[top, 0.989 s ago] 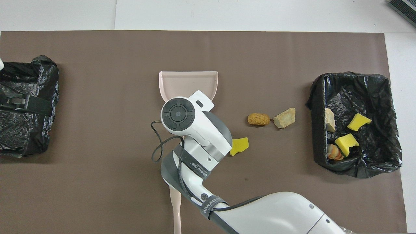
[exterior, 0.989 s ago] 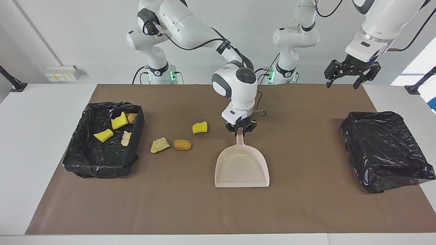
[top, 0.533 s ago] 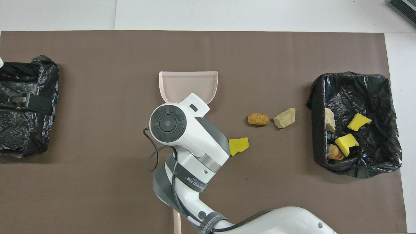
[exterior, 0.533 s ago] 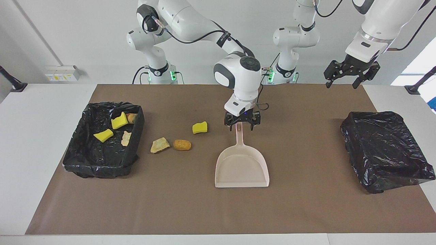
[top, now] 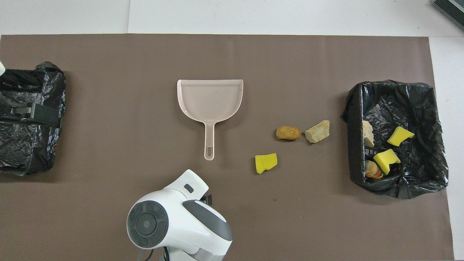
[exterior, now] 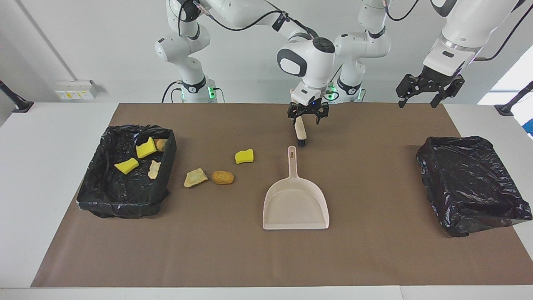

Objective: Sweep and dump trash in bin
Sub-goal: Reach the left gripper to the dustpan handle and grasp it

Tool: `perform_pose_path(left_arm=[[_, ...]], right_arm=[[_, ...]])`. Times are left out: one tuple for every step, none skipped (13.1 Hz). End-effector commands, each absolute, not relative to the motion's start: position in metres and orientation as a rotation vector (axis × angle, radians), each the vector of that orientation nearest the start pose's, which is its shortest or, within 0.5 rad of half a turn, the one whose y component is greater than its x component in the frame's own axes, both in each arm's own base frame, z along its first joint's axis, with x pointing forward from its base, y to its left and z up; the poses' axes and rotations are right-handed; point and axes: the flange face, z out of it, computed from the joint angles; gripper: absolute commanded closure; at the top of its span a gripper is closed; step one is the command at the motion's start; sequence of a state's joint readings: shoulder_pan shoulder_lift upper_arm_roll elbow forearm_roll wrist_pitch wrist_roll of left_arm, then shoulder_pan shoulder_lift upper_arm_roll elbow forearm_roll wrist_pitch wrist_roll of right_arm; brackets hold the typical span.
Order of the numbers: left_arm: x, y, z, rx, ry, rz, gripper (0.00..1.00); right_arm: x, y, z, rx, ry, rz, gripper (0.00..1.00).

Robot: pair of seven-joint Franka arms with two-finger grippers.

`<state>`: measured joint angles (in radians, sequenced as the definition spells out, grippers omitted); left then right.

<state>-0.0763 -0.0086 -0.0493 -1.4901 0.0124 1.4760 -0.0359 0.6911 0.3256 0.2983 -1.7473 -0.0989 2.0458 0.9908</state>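
Lying loose on counter (exterior: pixel 62 250), trash (exterior: pixel 244 156) is judged light, soft — better pushed than pinched; dustpan (exterior: pixel 295 208) taken by handle. Right tool (exterior: pixel 307 118) spread, empty, over brush (exterior: pixel 300 135); left tool (exterior: pixel 429 98) spread, waiting.

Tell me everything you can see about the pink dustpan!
The dustpan is pale pink and looks like smooth plastic. It has a wide, shallow scoop with low raised walls and a straight open lip, plus a thin handle with a small hanging slot at its tip. It lies flat on the brown mat mid-table, handle pointing toward the robots, lip pointing away. The scoop is empty. Nothing touches it but the mat.
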Motion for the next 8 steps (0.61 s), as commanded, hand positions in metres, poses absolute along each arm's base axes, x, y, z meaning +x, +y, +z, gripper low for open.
perform_pose_path(left_arm=[[0.535,-0.083,0.654,-3.140,0.166,-0.019,0.00],[0.538,-0.093,0.648,-3.142,0.191,-0.042,0.00],[0.544,-0.105,0.638,-3.142,0.217,-0.071,0.00],[0.546,-0.125,0.624,-3.140,0.274,-0.099,0.00],[0.548,-0.142,0.607,-3.138,0.322,-0.121,0.00],[0.548,-0.158,0.588,-3.136,0.368,-0.142,0.00],[0.548,-0.185,0.575,-3.145,0.388,-0.210,0.00],[0.547,-0.208,0.553,-3.162,0.355,-0.202,0.00]], right_arm=[[0.319,0.501,0.379,-3.105,-0.048,0.002,0.00],[0.294,0.499,0.373,-3.083,-0.056,-0.033,0.00],[0.282,0.491,0.366,-3.078,0.012,-0.046,0.00],[0.270,0.486,0.364,-3.076,0.021,-0.057,0.00],[0.254,0.487,0.363,-3.082,-0.018,-0.058,0.00],[0.245,0.481,0.362,-3.089,-0.032,-0.064,0.00],[0.232,0.476,0.358,-3.082,-0.059,-0.078,0.00],[0.225,0.474,0.351,-3.067,-0.056,-0.089,0.00]])
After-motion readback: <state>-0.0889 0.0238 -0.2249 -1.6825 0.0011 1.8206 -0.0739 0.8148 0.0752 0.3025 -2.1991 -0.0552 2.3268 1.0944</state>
